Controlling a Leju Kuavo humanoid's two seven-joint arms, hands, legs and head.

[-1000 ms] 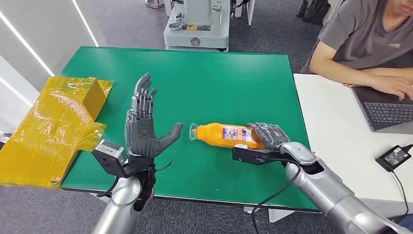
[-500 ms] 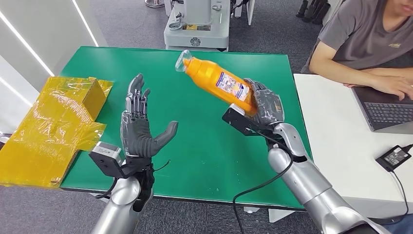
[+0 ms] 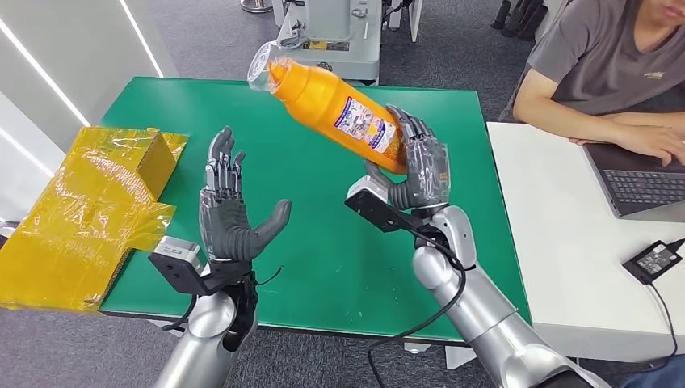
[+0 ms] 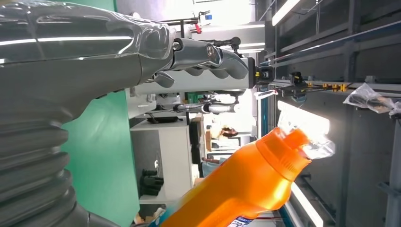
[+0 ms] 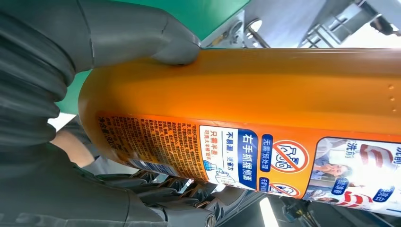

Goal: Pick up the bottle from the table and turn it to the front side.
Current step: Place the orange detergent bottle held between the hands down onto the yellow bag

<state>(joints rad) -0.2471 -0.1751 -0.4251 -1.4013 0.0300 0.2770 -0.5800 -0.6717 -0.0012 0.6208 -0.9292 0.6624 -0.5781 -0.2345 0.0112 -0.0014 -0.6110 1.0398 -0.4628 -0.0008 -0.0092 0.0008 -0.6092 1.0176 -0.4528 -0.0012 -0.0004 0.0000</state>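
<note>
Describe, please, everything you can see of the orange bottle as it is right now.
The orange bottle looks like glossy plastic, with a printed label of blue, white and red panels and small text along its side. Its narrow neck end is wrapped in crinkled clear film. It is lifted off the green table and tilted, neck end pointing up and toward the robot's left. The right hand grips its base end, thumb on one side, fingers on the other. Nothing else touches it.

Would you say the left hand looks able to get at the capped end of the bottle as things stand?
Probably yes. The left hand is open, fingers up, holding nothing, and the bottle, gripped at its base by the right hand, tilts its capped end toward the left side with only open air between.
</note>
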